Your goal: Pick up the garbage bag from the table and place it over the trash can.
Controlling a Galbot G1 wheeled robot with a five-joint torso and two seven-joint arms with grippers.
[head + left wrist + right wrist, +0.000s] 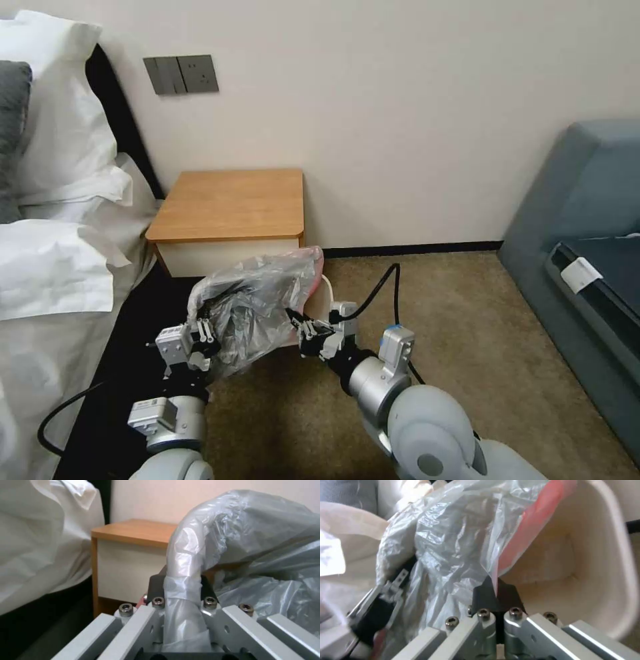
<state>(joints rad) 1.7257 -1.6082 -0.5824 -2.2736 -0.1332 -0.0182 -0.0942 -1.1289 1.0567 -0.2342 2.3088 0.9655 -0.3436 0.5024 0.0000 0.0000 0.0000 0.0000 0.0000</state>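
light: soft, even, indoor | shadows: dark gap beside bed point(67, 253) | glare: mild sheen on garbage bag point(186, 555) | blur: wrist views soft nearby

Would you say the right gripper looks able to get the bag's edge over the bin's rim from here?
Probably yes: the right gripper, shut on the garbage bag, sits right beside the trash can, whose open mouth looks only partly covered.

Left gripper point(182, 590) clamped on a twisted band of the garbage bag point(253, 542).

The grey plastic ran up from between the dark fingers point(156, 586), arched over and billowed out to one side of the gripper. Beyond the gripper stood the table point(126, 562), its orange-brown tabletop above a white front, with white bedding point(40, 535) beside it.
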